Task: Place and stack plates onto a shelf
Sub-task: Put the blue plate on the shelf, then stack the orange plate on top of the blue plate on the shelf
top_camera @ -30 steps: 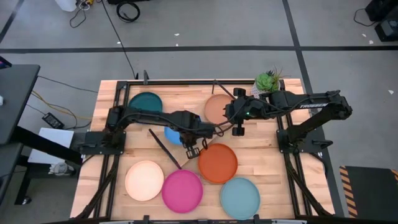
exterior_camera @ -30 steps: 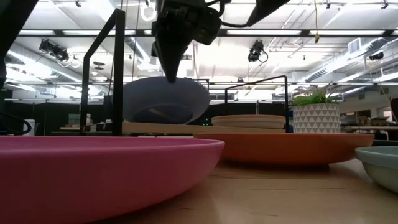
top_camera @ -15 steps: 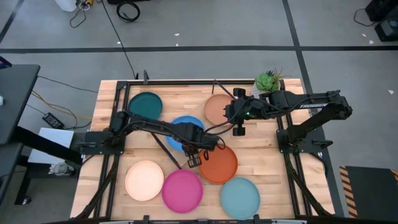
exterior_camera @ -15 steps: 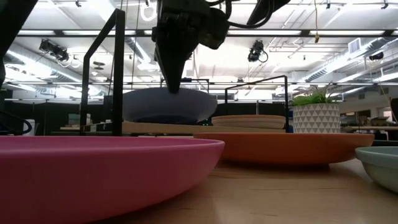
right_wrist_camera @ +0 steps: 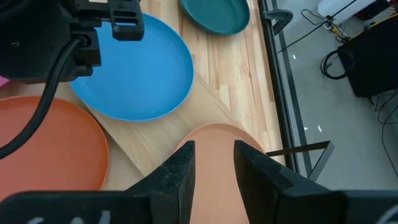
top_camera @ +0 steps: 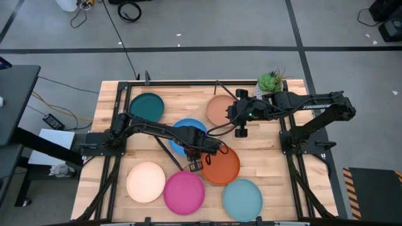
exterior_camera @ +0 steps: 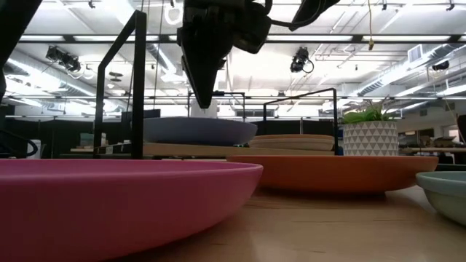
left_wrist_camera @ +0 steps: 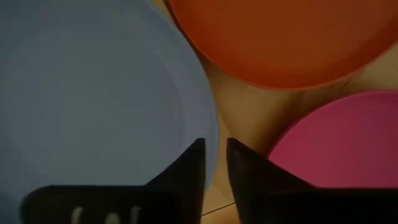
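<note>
Left gripper (top_camera: 196, 164) hangs just past the 5 o'clock rim of the blue plate (top_camera: 186, 134), its two dark fingers (left_wrist_camera: 189, 174) drawn close with only a thin gap and nothing between them; the low view shows it clear above the plate, which lies flat on the shelf (exterior_camera: 175, 149).

Going near to far on the counter (top_camera: 270, 164): at the near edge sit the cream plate (top_camera: 146, 182) at 7 o'clock, the magenta plate (top_camera: 184, 192) at 6 o'clock and the light blue plate (top_camera: 242, 199) at 5 o'clock. Just beyond them the orange plate (top_camera: 223, 164) lies near the centre, beside the left gripper. Farther on, the blue plate rests at the shelf's left end. At the shelf's right end, toward 1 o'clock, the tan-brown plate (top_camera: 218, 109) lies with the right gripper (top_camera: 240, 130) near its rim; in the right wrist view that gripper's fingers (right_wrist_camera: 180, 168) stand slightly apart over the plate, gripping nothing I can see. The low view suggests more than one plate stacked there, though I cannot tell for sure. Farthest back, the dark teal plate (top_camera: 146, 104) sits on the counter at 11 o'clock, and a potted plant (top_camera: 270, 81) at 1 o'clock.

By my judgement the task is under halfway: blue and tan-brown are on the shelf, while teal, orange, cream, magenta and light blue are yet to be placed. A grey plate is not visible separately.
</note>
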Robot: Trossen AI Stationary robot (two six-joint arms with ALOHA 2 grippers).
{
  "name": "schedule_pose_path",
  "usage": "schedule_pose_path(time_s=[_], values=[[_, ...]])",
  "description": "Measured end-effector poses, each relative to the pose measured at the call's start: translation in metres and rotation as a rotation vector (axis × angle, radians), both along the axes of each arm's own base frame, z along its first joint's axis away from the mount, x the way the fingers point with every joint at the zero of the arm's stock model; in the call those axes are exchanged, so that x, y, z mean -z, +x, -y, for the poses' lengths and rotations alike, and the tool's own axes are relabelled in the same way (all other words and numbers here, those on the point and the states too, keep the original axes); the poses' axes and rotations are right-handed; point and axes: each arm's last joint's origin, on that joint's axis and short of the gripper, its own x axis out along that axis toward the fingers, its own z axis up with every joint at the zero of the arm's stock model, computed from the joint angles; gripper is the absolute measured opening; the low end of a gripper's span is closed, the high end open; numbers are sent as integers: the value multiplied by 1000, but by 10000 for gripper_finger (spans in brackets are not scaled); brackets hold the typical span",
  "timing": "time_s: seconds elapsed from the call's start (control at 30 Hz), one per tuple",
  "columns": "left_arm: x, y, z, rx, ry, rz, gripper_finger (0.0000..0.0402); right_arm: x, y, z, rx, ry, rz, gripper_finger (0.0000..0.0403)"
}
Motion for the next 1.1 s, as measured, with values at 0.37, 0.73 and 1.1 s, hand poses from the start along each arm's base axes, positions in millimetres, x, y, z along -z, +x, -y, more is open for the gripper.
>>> schedule_pose_path(time_s=[0.37,0.73,1.1], values=[[-57,-20,-40,175,198,136,125,0,0,0,4,22,5,116],[-97,-27,-35,488,68,387,116,-1,-4,1,43,11,4,116],[-75,-12,48,731,115,478,116,-34,-45,4,77,9,160,116]])
